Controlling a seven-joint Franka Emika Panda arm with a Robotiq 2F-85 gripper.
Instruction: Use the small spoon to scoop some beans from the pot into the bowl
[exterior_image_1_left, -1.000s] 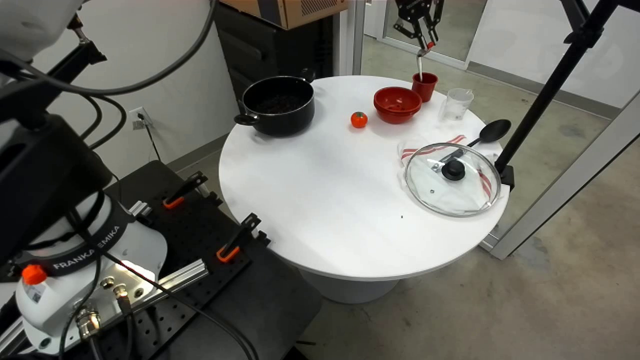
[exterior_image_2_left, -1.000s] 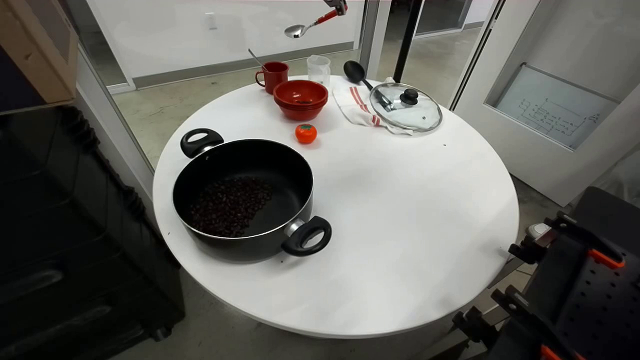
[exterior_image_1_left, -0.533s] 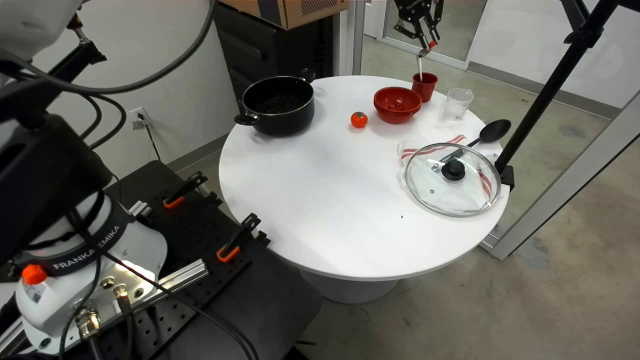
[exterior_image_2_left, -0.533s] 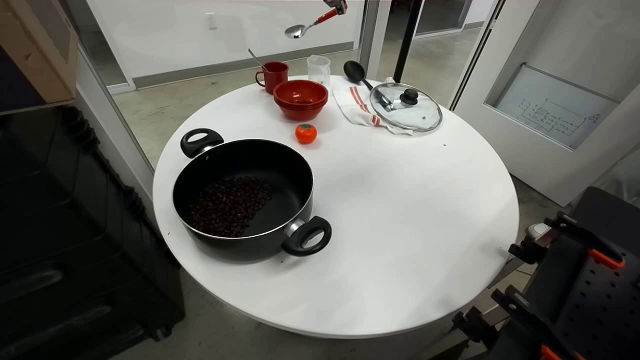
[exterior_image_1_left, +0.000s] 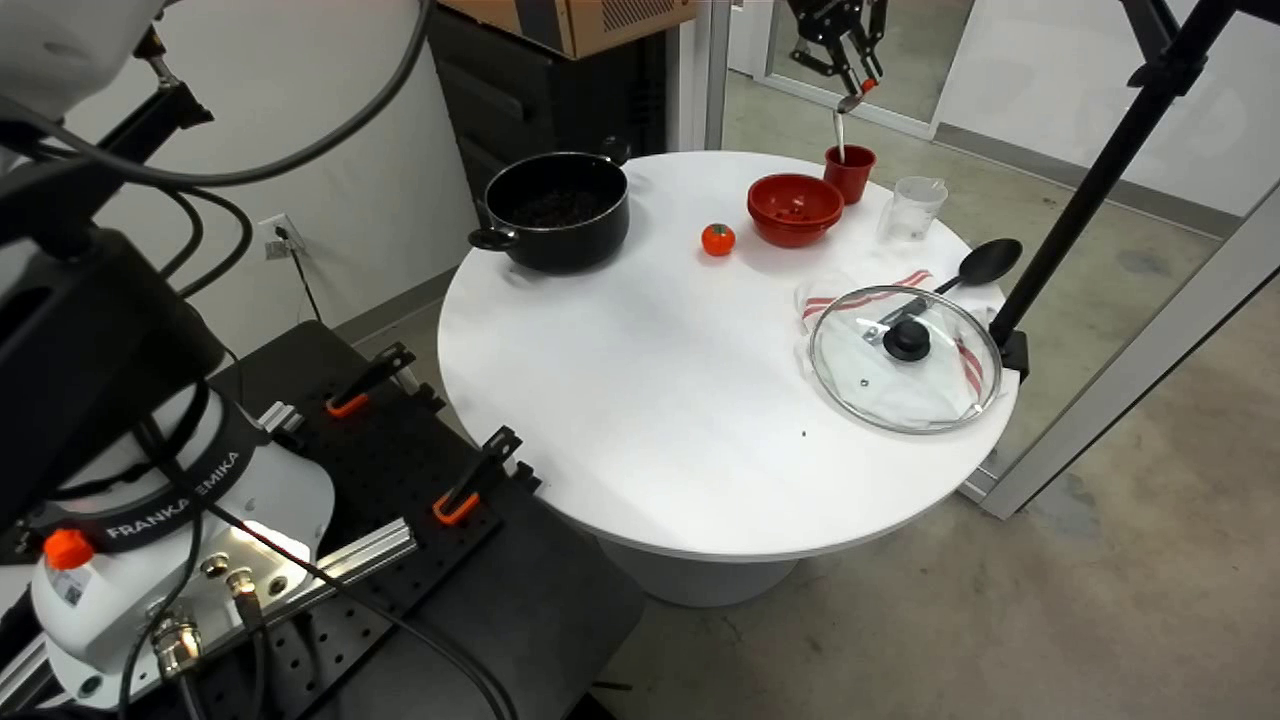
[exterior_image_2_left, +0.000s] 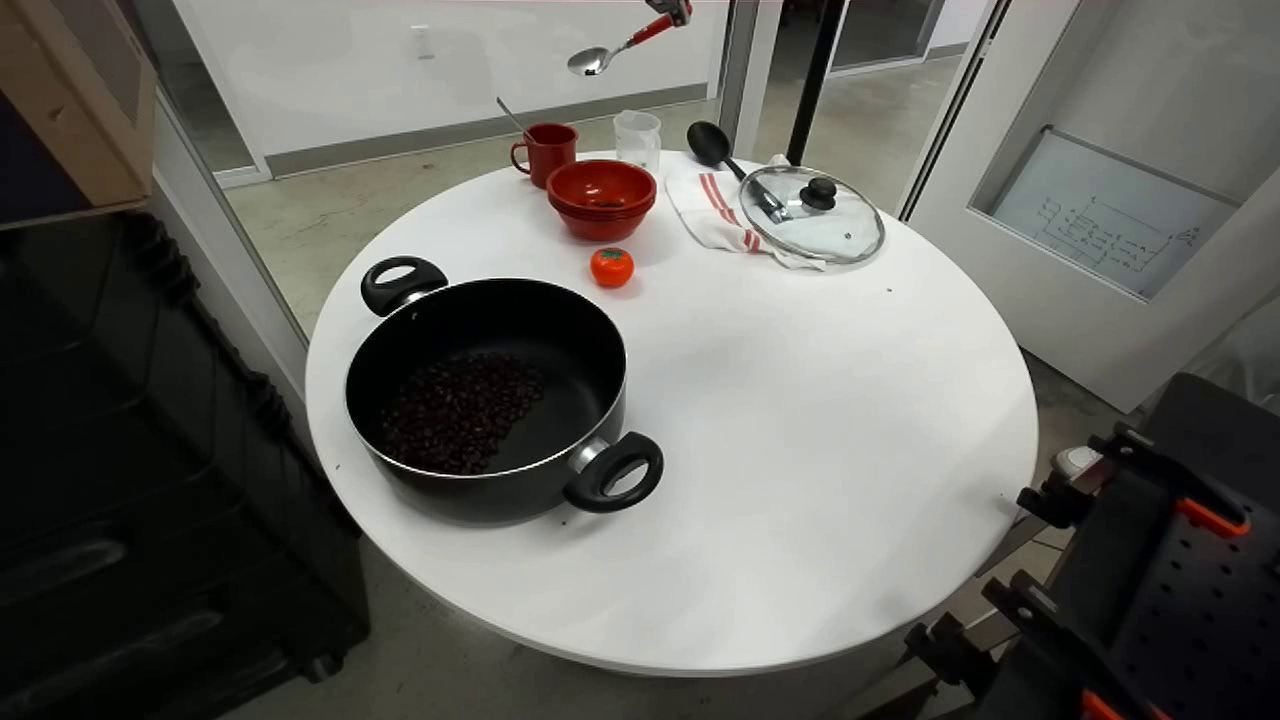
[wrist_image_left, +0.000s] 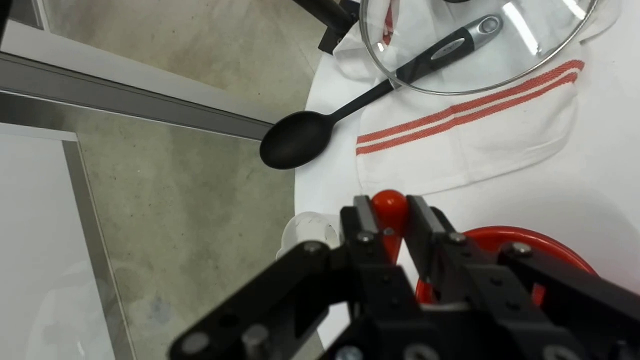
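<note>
The claw (wrist_image_left: 390, 210) pinches the spoon (exterior_image_2_left: 644, 37) by its red handle, the head jutting out to one side. Both hang higher than the bowl (exterior_image_2_left: 598, 180), well apart from the pot (exterior_image_2_left: 480, 495) of beans (exterior_image_2_left: 462, 412).

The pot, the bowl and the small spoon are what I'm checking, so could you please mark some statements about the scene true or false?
1. The gripper holds the small spoon. True.
2. Beans lie in the pot. True.
3. The pot is covered. False: it is open, and the glass lid lies over the striped towel.
4. The red mug stands near the bowl. True.
5. The small spoon rests in the bowl. False: it is held up in the air.
6. The bowl touches the pot. False: they stand apart.
</note>
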